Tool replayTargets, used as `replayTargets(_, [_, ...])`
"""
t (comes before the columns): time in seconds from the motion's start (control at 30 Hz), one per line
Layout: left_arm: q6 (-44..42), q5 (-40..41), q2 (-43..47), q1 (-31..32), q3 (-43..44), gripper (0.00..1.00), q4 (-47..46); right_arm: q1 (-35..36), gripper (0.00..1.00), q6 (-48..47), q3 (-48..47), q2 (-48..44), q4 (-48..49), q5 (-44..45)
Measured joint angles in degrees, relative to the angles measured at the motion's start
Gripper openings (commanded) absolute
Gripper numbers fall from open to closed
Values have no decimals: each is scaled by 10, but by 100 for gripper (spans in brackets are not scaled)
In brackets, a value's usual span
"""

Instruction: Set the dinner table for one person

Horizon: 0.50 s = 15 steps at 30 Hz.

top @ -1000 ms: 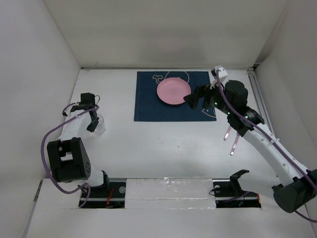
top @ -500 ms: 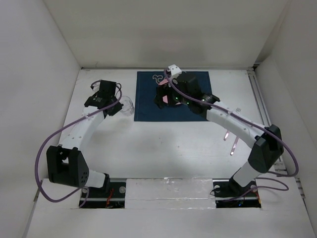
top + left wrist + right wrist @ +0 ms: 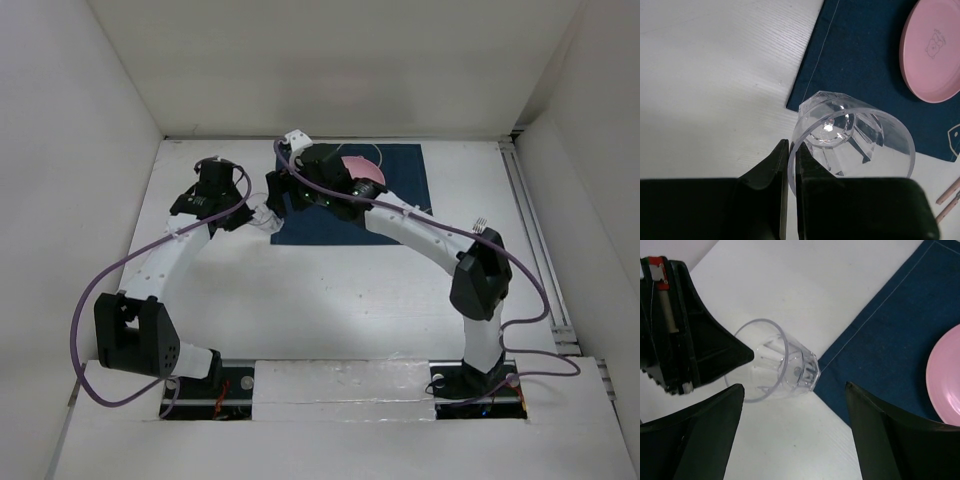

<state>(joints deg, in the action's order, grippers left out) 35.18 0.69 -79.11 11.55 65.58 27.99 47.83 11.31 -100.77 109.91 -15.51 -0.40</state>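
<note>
Because the left gripper [image 3: 791,150] has its jaws clamped on the rim wall of the clear faceted plastic tumbler [image 3: 855,142], the glass hangs tilted. Its mouth faces that gripper and its base sits at the left near corner of the navy-blue cloth placemat [image 3: 860,65]. The placemat lies on the large matte-white dinner table [image 3: 330,290] and carries a round pink plate [image 3: 935,50]. The right gripper [image 3: 792,392] hovers above the tumbler with its jaws wide apart, one finger to each side. This looks like a handover. To do it well, the right gripper should descend centred on the body, close across the faceted sides rather than the thin rim, and hold firmly before the left lets go. Whether the base touches the cloth I cannot tell.
</note>
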Motion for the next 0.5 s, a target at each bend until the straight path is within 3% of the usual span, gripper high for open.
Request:
replayTargets(0.1, [-3,-4,0,0,0,0,-1,3,85,0,-38,33,-9,8])
replayTargets(0.2, [-6,-6,0,0,0,0,-1,5,78,0,-65,62,-16,18])
replayTargets(0.27, [-7,-7,0,0,0,0,-2,5,67,0,-83,82,-24,23])
replayTargets(0.37, [-8,-11,0,0,0,0,-2,6,41,1,-98,106,-29,29])
replayTargets(0.43, [-11,-10,-1,1,0,0,-2,9,34,5,-99,111,-29,28])
replayTargets(0.5, [-13,-11,-1,1,0,0,-1,17,19,4,-101,111,-29,30])
